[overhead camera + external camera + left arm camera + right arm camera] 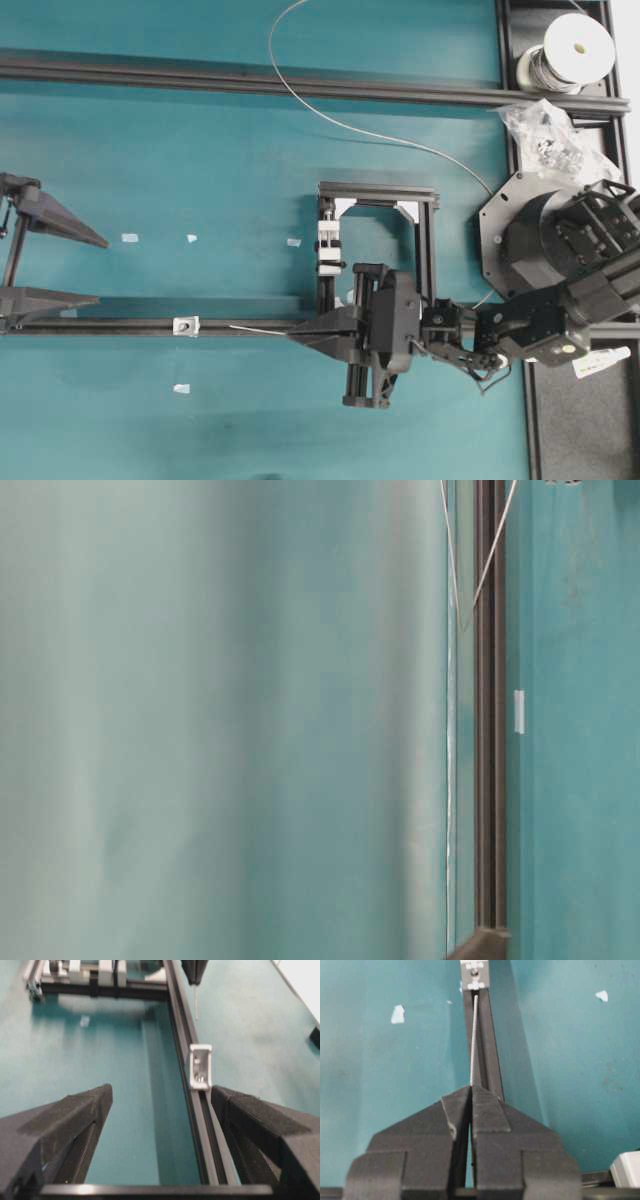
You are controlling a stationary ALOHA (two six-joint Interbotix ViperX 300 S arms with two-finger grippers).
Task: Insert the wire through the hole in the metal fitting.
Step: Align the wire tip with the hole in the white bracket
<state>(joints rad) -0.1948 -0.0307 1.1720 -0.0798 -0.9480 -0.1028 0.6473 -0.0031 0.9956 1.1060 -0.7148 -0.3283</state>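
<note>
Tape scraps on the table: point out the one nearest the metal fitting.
The tape scrap just below the black rail, almost straight under the metal fitting in the overhead view. The other scraps lie in a row well above the rail.

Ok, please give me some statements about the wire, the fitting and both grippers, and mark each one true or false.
1. The right gripper is shut on the wire. True.
2. The wire already passes through the fitting. False: its tip stops short of it.
3. The left gripper holds the fitting. False: it is open and empty, the fitting lies ahead of its fingers.
4. The fitting sits on the black rail. True.
5. The wire runs from a spool. True.
</note>
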